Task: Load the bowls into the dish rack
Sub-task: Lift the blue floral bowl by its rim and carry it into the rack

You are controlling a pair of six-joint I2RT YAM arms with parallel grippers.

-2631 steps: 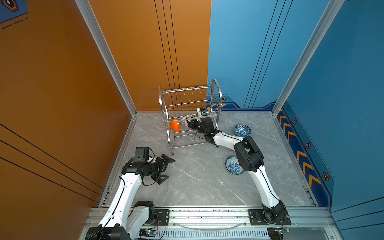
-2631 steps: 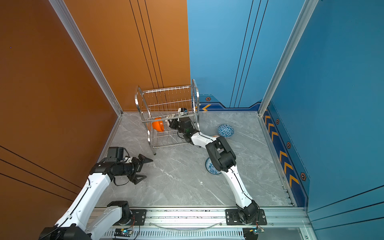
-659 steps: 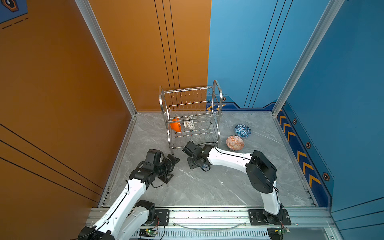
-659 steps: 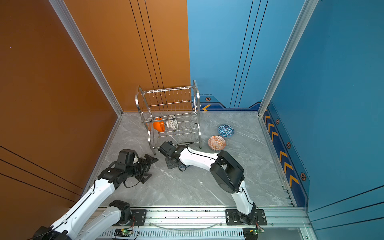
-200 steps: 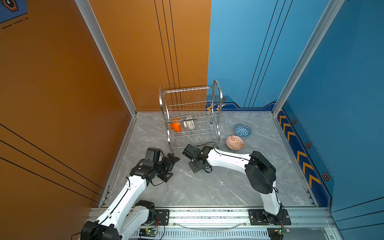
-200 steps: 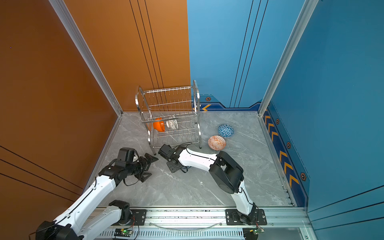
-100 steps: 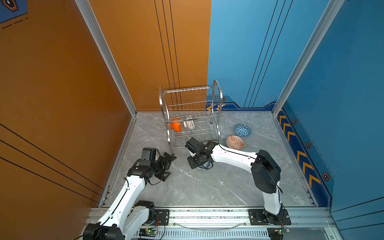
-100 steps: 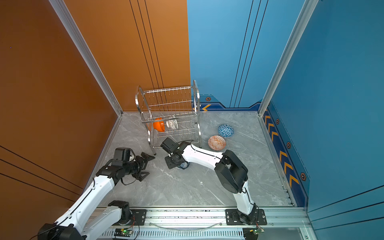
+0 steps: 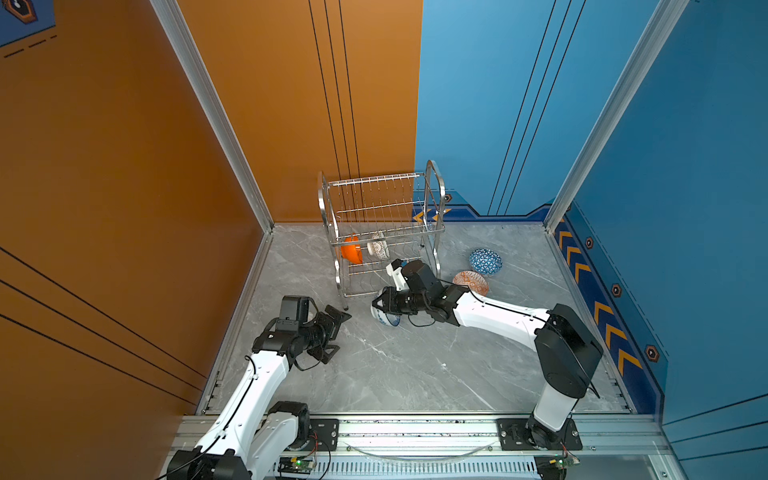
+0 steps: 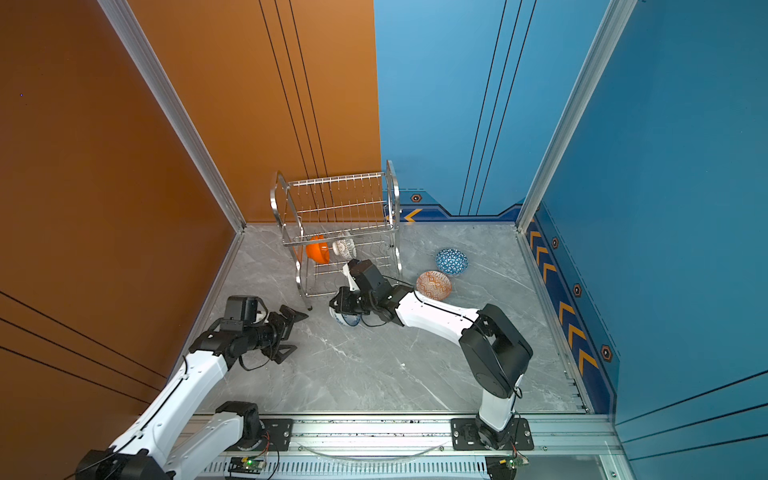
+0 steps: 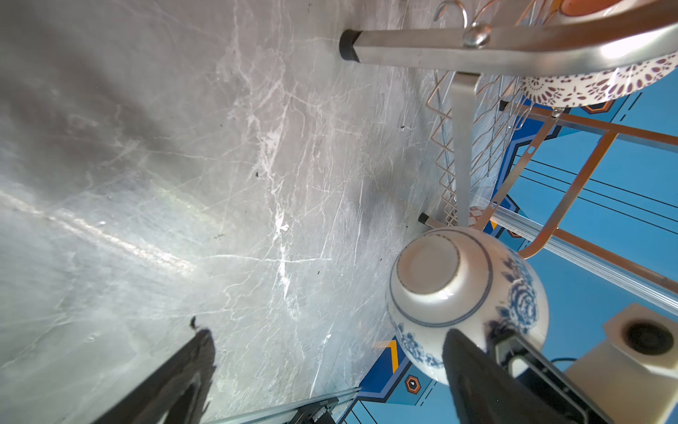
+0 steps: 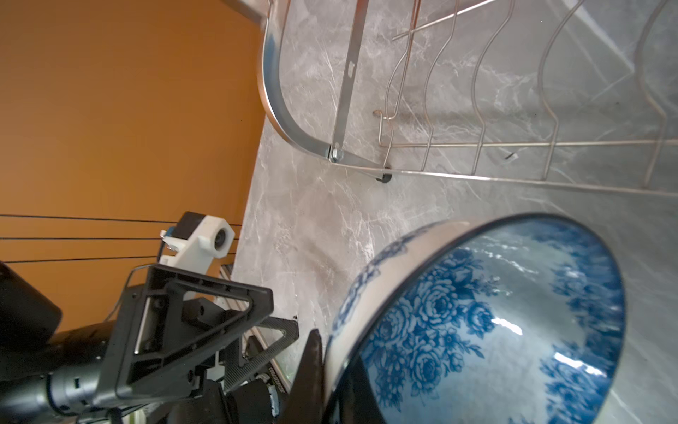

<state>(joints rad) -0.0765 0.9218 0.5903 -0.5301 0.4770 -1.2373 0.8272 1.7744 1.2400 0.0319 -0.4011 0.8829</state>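
Note:
The dish rack [image 9: 432, 195] [image 10: 390, 195] stands at the back, with the plain orange bowl [image 9: 351, 250] and the lattice bowl [image 9: 379, 248] on edge in its lower shelf. My right gripper [image 9: 380, 306] [image 12: 330, 361] is shut on the rim of the blue-white floral bowl [image 9: 385, 319] [image 10: 348, 319] [image 12: 495, 323], holding it tipped just above the floor before the rack's front. The bowl's white underside [image 11: 466, 293] faces my left gripper [image 9: 336, 332] [image 11: 330, 363], which is open and empty a short way to the left.
On the floor right of the rack lie the blue-white triangles bowl [image 9: 485, 262] and the orange-white geometric bowl [image 9: 471, 284]. The rack's front left leg [image 9: 345, 305] [image 11: 403, 46] stands between the two grippers. An orange wall [image 9: 145, 208] closes the left side.
The right arm's elbow has swung to the right and its gripper, now shut on the floral bowl, has come out of the rack. The left gripper has stayed about where it was.

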